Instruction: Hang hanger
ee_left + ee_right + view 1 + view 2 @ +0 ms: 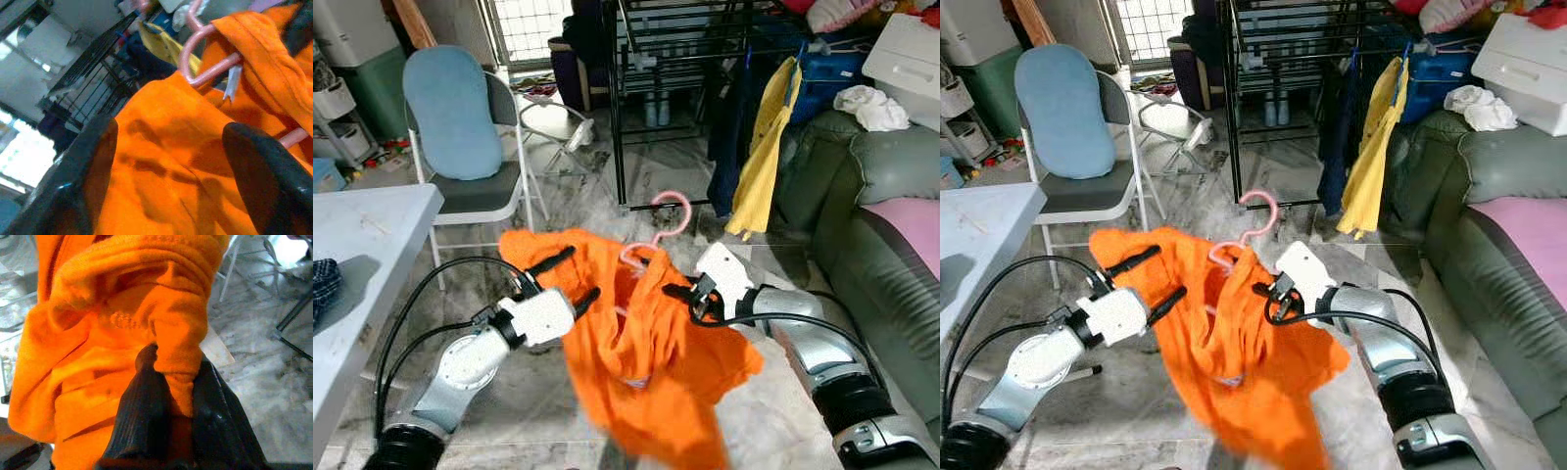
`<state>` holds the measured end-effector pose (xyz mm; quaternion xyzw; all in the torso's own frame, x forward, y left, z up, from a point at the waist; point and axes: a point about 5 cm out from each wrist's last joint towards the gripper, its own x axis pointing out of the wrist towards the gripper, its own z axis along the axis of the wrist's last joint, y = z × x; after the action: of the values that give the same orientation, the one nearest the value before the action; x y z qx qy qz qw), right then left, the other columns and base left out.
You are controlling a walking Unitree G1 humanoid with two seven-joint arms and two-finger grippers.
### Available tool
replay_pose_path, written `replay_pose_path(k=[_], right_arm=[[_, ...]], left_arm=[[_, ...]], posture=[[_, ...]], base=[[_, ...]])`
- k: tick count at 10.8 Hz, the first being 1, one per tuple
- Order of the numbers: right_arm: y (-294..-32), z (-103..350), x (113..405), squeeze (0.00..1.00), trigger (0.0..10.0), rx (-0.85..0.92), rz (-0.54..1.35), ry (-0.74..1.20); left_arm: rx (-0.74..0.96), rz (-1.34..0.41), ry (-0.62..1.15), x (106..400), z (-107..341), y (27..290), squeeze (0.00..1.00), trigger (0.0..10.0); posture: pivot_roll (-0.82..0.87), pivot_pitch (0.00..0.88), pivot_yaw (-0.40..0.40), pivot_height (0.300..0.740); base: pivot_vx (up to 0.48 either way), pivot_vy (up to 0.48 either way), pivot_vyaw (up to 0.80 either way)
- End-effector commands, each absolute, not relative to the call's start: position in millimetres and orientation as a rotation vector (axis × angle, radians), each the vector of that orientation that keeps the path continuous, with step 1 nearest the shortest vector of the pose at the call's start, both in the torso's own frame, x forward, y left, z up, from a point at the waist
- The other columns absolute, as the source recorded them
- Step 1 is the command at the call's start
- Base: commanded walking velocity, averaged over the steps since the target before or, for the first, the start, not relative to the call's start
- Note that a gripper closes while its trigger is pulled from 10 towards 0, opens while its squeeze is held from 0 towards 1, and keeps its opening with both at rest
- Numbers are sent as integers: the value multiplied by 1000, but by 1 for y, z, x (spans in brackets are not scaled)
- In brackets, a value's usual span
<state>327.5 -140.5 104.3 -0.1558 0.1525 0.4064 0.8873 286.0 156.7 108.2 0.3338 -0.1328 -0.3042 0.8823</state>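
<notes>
Orange shirt (646,362) hangs nearest me, draped on the pink hanger (658,230), whose hook stands up above the collar, short of the black drying rack (680,98). My right gripper (690,294) is clamped on a bunched fold of the shirt at the shoulder; in the right wrist view the fabric is pinched between both fingers. My left gripper (566,279) has its fingers spread apart against the other shoulder, cloth between them but not pinched. Judgement: step in hand is carrying the garment to the rack. To do it well: keep the hook upright and free, support both shoulders evenly, approach a bare rail beside the yellow garment (766,147).
</notes>
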Motion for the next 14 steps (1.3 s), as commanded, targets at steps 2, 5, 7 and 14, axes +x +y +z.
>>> replay_pose_path(k=[2, 5, 7, 14], right_arm=[[-153, 119, 346, 0, 0, -299, 595, 293], [-189, 114, 350, 0, 10000, -481, 233, 283], [-198, 117, 353, 0, 10000, -491, 123, 282], [-197, 113, 347, 0, 10000, -386, -20, 270]], left_arm=[[495, -356, -194, 291, 106, 176, 1000, 10000], [271, -48, -97, 280, 93, 187, 1000, 10000], [239, -13, -57, 277, 90, 189, 255, 10000], [83, -60, 24, 275, 85, 168, 0, 10000]], posture=[[-49, 0, 73, 740], [-47, 0, 62, 740], [-49, 0, 61, 740], [-66, 0, 67, 740]], base=[[0, 0, 0], [0, 0, 0], [0, 0, 0], [35, 0, 0]])
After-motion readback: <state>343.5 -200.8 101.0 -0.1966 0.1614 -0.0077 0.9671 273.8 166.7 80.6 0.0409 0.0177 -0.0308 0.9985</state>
